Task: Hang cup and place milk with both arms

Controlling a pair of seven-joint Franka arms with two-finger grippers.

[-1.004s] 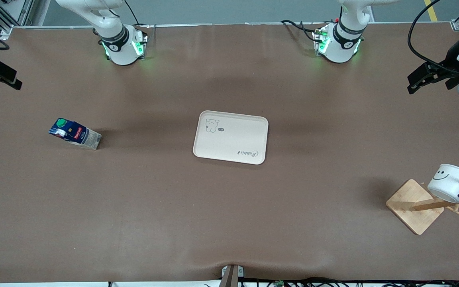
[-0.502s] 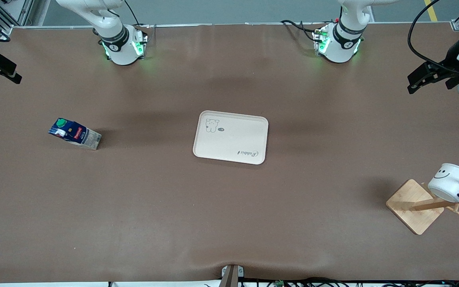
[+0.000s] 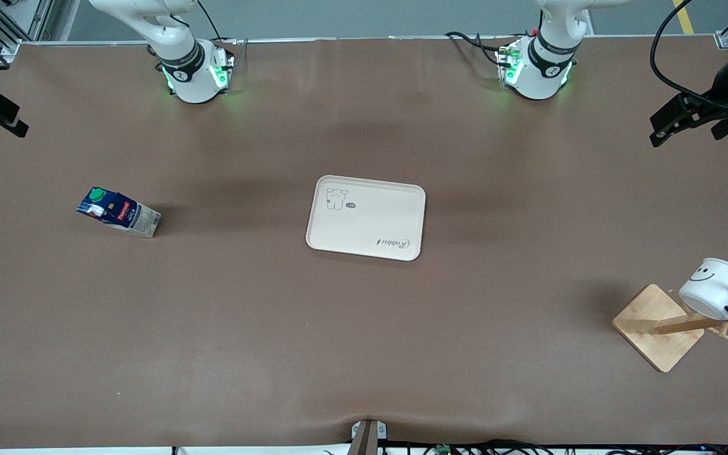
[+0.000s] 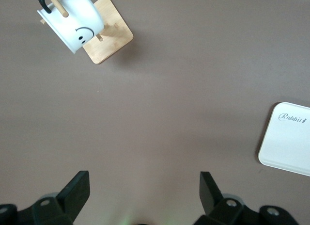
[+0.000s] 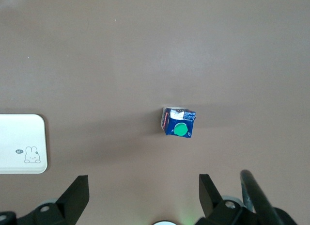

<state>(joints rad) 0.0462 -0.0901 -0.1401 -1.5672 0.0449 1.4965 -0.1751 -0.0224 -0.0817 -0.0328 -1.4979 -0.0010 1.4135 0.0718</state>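
The white cup (image 3: 716,289) with a black smiley face hangs by its black handle on a peg of a wooden rack (image 3: 658,327) near the left arm's end of the table. It also shows in the left wrist view (image 4: 75,21). The dark-blue milk (image 3: 119,213) with a green cap stands on the table toward the right arm's end, and shows from above in the right wrist view (image 5: 179,122). My left gripper (image 3: 658,129) is open and empty, high over the table's edge at its end. My right gripper (image 3: 18,126) is open and empty, high over the table's edge at its own end.
A cream rectangular tray (image 3: 366,217) with a rabbit drawing lies at the table's middle, between milk and rack. It shows at the edge of both wrist views: the left (image 4: 288,137) and the right (image 5: 22,142). The brown table is bare around it.
My right gripper has drifted slightly outward toward its own end of the table. The cup, milk and tray have not moved.
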